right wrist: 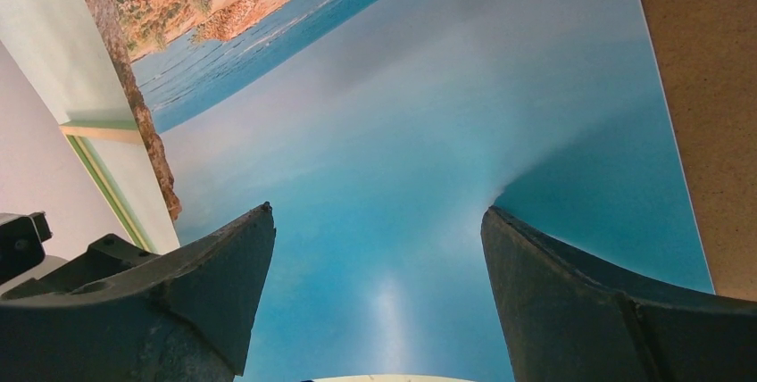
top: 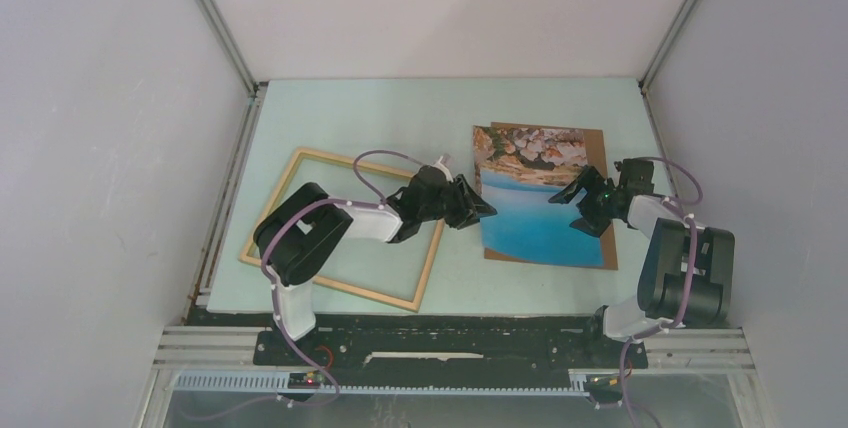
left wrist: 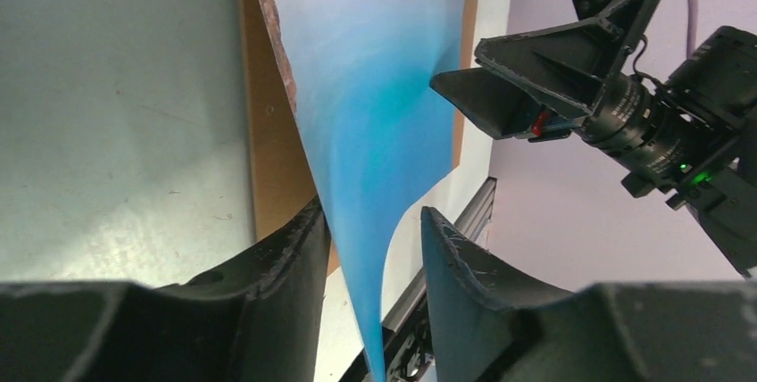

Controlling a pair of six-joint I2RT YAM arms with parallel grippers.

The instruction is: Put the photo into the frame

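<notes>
Left jaws, nearest the lens, stand half apart and straddle the raised left edge of the photo (left wrist: 375,87); they appear not yet closed on it. It lies centre-right in the top view on a board (top: 597,143), long axis running away from the arms. Right jaws are wide open and empty over its blue lower part. Frame (top: 325,154) lies flat on the table (top: 350,108), left of the left jaws. No legible writing.

photo (top: 540,203): seaside print, on brown board (top: 598,148), left edge lifted | frame (top: 370,294): pale wood, flat, skewed, left of photo
</notes>
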